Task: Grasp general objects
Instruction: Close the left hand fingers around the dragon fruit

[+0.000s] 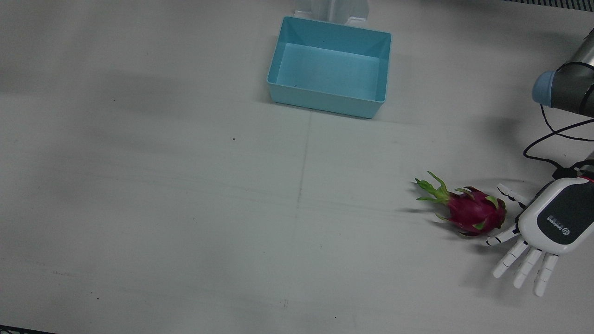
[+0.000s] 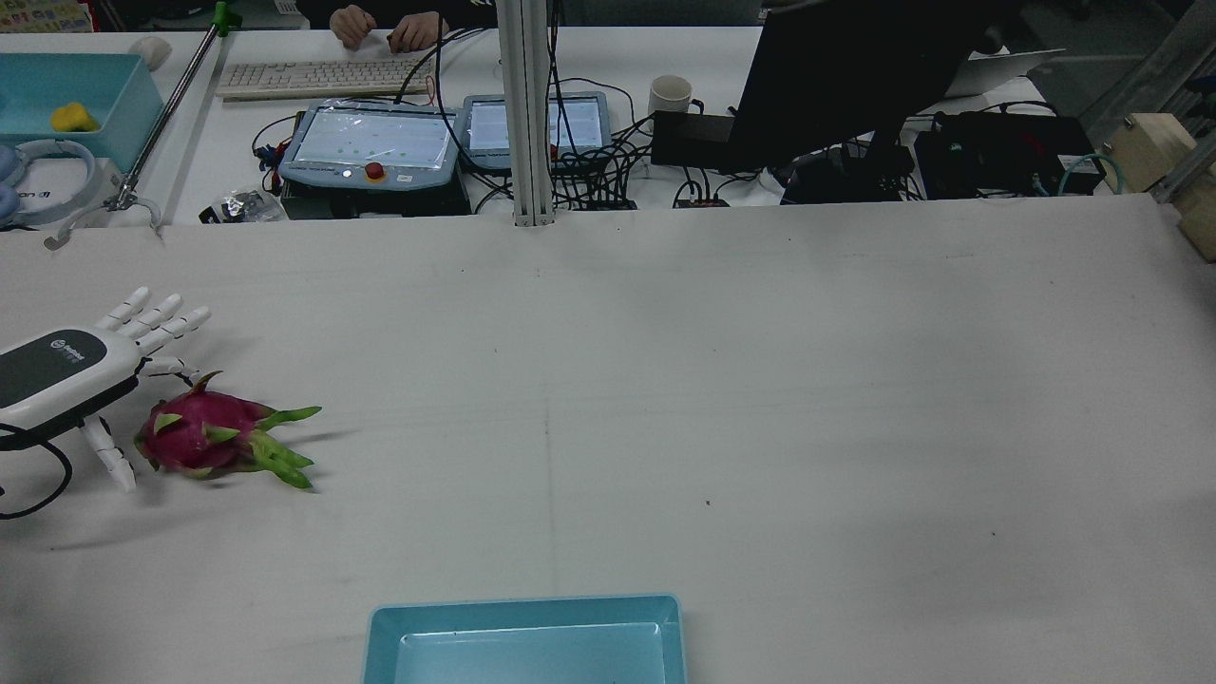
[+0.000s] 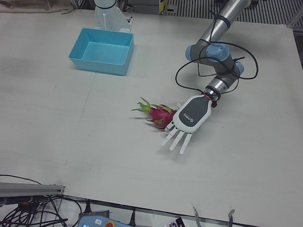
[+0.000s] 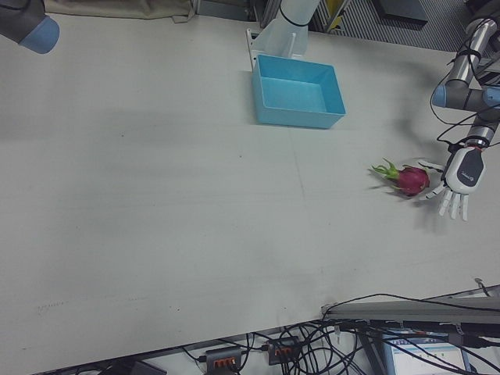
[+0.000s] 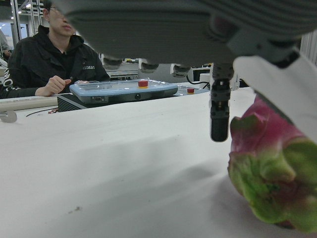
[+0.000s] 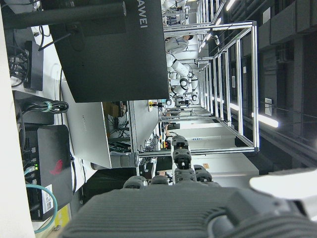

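While fingers spread, left hand (image 1: 550,221) flanks dragon fruit (image 1: 473,212).

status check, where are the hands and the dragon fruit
Left hand open beside the dragon fruit, not gripping. Fruit lies on the table, apart from the empty blue bin. Right hand off the table views, state unclear. Nothing in the way.

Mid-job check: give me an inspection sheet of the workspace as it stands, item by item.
Surface: white table, bare but for faint specks.
Job's things: dragon fruit lying on its side; empty blue bin apart from it.
Clutter: nothing seen on the work surface.
Hands: left hand open beside the fruit, fingers spread, no grasp; right hand raised off the table, state unclear.
Cables: black cable looping from the left arm.
Surroundings: teach pendants, keyboard, seated person.
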Motion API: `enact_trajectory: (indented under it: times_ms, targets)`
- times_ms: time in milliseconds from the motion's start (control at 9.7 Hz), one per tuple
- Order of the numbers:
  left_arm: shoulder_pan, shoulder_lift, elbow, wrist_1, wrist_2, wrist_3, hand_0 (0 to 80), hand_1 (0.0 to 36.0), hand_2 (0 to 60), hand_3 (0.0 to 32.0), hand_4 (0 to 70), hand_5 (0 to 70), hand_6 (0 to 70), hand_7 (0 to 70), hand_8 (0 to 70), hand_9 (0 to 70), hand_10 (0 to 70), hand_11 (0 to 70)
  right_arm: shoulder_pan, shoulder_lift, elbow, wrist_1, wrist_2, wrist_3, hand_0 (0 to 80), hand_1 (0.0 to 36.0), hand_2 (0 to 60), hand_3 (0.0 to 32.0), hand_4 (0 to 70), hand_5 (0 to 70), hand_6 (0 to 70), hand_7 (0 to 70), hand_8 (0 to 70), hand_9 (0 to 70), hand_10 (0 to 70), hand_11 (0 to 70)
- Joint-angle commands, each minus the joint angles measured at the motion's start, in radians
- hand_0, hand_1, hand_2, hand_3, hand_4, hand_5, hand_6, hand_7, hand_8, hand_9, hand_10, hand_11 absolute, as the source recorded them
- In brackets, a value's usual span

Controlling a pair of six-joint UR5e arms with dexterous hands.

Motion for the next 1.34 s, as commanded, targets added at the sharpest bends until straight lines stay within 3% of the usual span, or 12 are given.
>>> enact_trajectory:
  times_ms: [0,206,619,722,928,1237]
  targets:
    - [0.06,-0.03,-0.002,0.046,-0.002,-0.007,48.9,9.1,0.0,0.0,20.2,27.8,0.0,3.2,0.0,0.0,0.0,0.0,0.0,0.0,0.0,0.0,0.0,0.0,0.0,0.0,0.0,0.0,0.0,0.0,0.0,0.0,0.0,0.0,0.0,0.0]
    - [0.067,-0.052,-0.006,0.071,-0.002,-0.007,47.9,7.4,0.0,0.0,10.3,18.7,0.0,3.6,0.0,0.0,0.0,0.0,0.0,0.0,0.001,0.0,-0.001,0.0,0.0,0.0,0.0,0.0,0.0,0.0,0.0,0.0,0.0,0.0,0.0,0.0]
    - [0.067,-0.081,-0.008,0.117,-0.002,-0.037,47.4,6.2,0.0,0.0,2.8,11.1,0.0,3.1,0.0,0.0,0.0,0.0,0.0,0.0,0.001,0.0,0.0,-0.002,0.0,0.0,0.0,0.0,0.0,0.0,0.0,0.0,0.0,0.0,0.0,0.0]
    - [0.067,-0.081,-0.008,0.112,-0.002,-0.037,47.4,6.0,0.0,0.0,7.2,14.3,0.0,3.2,0.0,0.0,0.0,0.0,0.0,0.0,0.001,0.0,-0.001,-0.002,0.0,0.0,0.0,0.0,0.0,0.0,0.0,0.0,0.0,0.0,0.0,0.0]
    - [0.07,-0.08,-0.005,0.105,-0.002,-0.036,47.8,6.1,0.0,0.0,21.6,32.1,0.0,3.2,0.0,0.0,0.0,0.0,0.0,0.0,0.001,0.0,-0.001,-0.002,0.0,0.0,0.0,0.0,0.0,0.0,0.0,0.0,0.0,0.0,0.0,0.0]
    - [0.072,-0.08,-0.008,0.105,-0.002,-0.037,48.6,6.0,0.0,0.0,38.7,53.4,0.0,7.5,0.0,0.1,0.0,0.0,0.0,0.0,0.001,0.0,0.0,-0.002,0.0,0.0,0.0,0.0,0.0,0.0,0.0,0.0,0.0,0.0,0.0,0.0]
